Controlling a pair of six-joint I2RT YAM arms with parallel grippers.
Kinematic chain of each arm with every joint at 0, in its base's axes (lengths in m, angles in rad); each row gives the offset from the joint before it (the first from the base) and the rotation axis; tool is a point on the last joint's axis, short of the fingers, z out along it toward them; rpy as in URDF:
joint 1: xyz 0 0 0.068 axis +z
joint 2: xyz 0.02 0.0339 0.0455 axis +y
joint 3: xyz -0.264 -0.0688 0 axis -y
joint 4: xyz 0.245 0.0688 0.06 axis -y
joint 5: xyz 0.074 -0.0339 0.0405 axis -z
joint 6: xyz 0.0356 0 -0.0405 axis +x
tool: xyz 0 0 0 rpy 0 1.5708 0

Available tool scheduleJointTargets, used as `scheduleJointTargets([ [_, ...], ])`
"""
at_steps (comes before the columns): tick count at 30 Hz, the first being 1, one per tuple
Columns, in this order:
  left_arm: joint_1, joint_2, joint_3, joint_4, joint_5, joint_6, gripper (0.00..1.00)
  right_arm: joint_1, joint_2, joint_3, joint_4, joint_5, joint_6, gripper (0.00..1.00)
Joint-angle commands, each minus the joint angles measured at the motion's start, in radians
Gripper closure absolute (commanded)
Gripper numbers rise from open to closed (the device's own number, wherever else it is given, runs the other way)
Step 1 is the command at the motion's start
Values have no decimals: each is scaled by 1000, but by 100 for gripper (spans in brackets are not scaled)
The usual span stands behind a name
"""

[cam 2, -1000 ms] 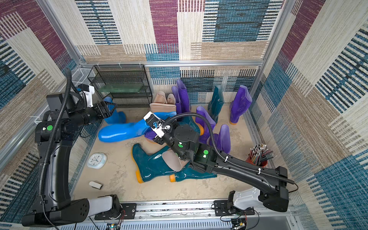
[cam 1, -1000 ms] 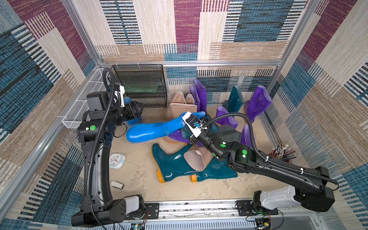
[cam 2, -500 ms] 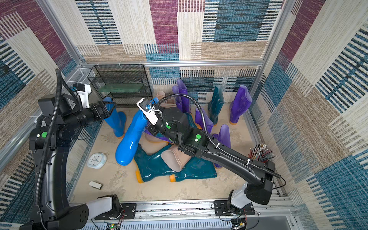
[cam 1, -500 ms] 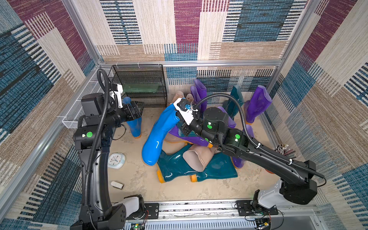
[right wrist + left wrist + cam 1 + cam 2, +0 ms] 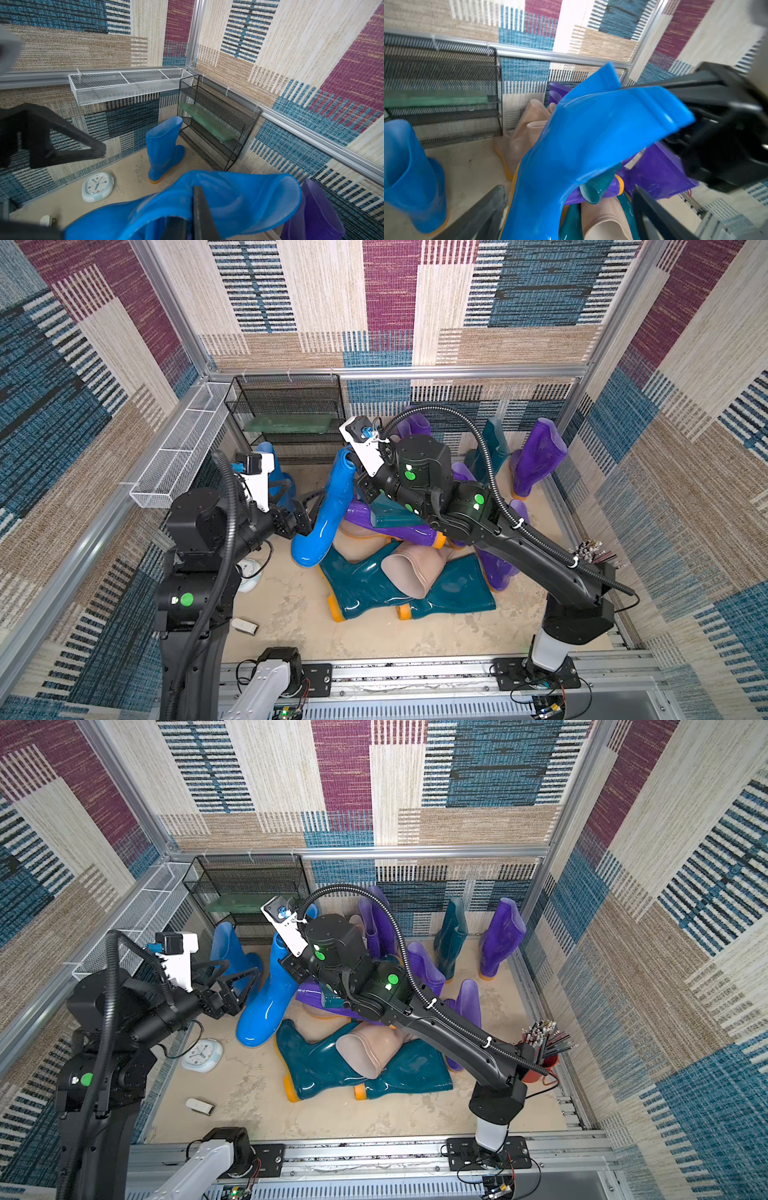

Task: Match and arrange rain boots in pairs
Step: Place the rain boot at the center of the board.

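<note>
Top views, held blue boot (image 5: pixel 332 506): we have it left of the middle of the floor (image 5: pixel 291 614), long axis steep and leaning. The mouth is up toward the back edge, the toe down toward the front edge. Whether the sole bears on the floor, we cannot tell.
Top views, right gripper (image 5: pixel 354 466): clamped tight on that boot's mouth rim.
Top views, left gripper (image 5: pixel 242 966): jaws spread wide with nothing in them, just beside the lower shaft. Touching or not, we cannot tell.
Top views, standing blue boot (image 5: pixel 226 952): upright in the back-left corner by the black rack (image 5: pixel 249 886), mouth up.
Top views, pile: two teal boots (image 5: pixel 365 589) lie on their sides toward the front edge with their orange soles facing left. A beige boot (image 5: pixel 409 572) lies across them, and purple boots (image 5: pixel 536 456) stand along the back and right edges.
Left wrist, held blue boot (image 5: pixel 581 145): it fills our view, shaft slanting, its flattened mouth meeting the right gripper (image 5: pixel 695 116). The left fingers (image 5: pixel 481 214) stand well apart.
Right wrist, held blue boot (image 5: pixel 228 197): we look straight into the mouth, with one black finger inside the rim and the wall pinched.
Right wrist, standing blue boot (image 5: pixel 164 145): long axis vertical, just beside the rack.
Right wrist, clock (image 5: pixel 97 187): flat on the floor near the left edge, numerals too small for us to read.
</note>
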Motion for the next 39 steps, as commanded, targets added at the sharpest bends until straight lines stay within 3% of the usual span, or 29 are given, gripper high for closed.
scheduleJointTargets([
  [1,-26,-11,-27,62,-13,63,0,2,36,97,-6,23,42,100],
  [5,-62,-10,-67,102,-10,61,0,10,53,121,-14,22,56,100],
  [8,-133,6,-94,124,-144,104,0,12,51,124,-26,12,72,100],
  [11,-202,37,-122,182,-192,111,0,22,48,121,-27,5,81,100],
  [16,-344,55,-204,269,-507,215,0,36,35,119,-43,-20,86,100],
  [20,-355,60,-271,362,-549,204,1,43,5,89,-50,-39,101,100],
  [22,-358,75,-282,362,-585,203,10,42,-11,74,-52,-47,105,100],
  [24,-357,60,-323,416,-627,208,25,36,-24,67,-66,-78,116,100],
  [26,-358,42,-361,477,-626,208,49,25,-38,52,-76,-131,136,100],
  [29,-357,79,-290,381,-586,234,99,-4,-65,17,-75,-222,164,99],
  [30,-358,93,-257,338,-569,237,100,-17,-73,11,-78,-226,173,88],
  [32,-356,105,-209,275,-519,247,100,-57,-91,7,-87,-226,180,37],
  [33,-357,109,-182,238,-503,244,100,-90,-108,-4,-79,-237,197,22],
  [35,-353,118,-131,173,-474,239,100,-169,-150,-29,-57,-314,216,6],
  [39,-318,145,-25,74,-343,191,100,-350,-299,-216,66,-517,283,1],
])
